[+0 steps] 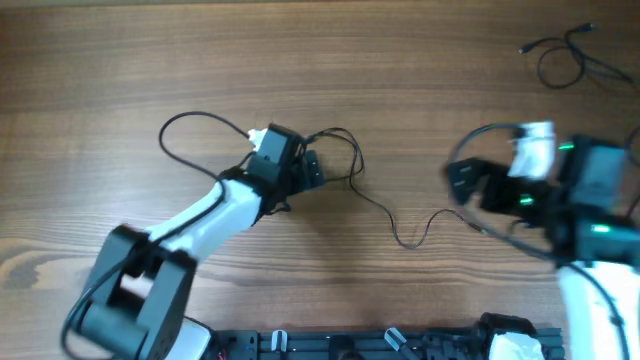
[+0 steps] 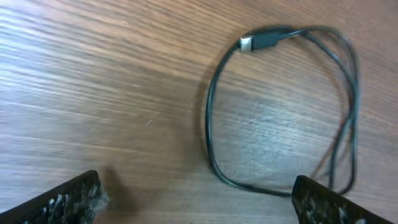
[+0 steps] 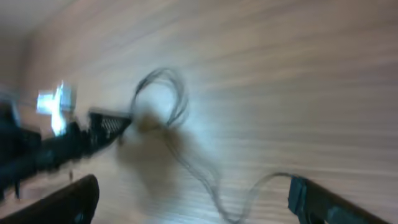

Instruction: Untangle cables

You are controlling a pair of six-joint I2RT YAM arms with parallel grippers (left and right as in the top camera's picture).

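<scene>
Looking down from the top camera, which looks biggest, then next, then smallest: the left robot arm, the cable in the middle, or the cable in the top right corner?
1. The left arm, biggest by far.
2. The middle cable, a loop with a long tail.
3. The corner cable, one little loop.

Two thin black cables lie on one desk (image 1: 100, 60): a looped cable (image 1: 360, 160) and a corner cable (image 1: 562, 42). Two robot arms: left arm (image 1: 215, 215), right arm (image 1: 585, 290).
</scene>
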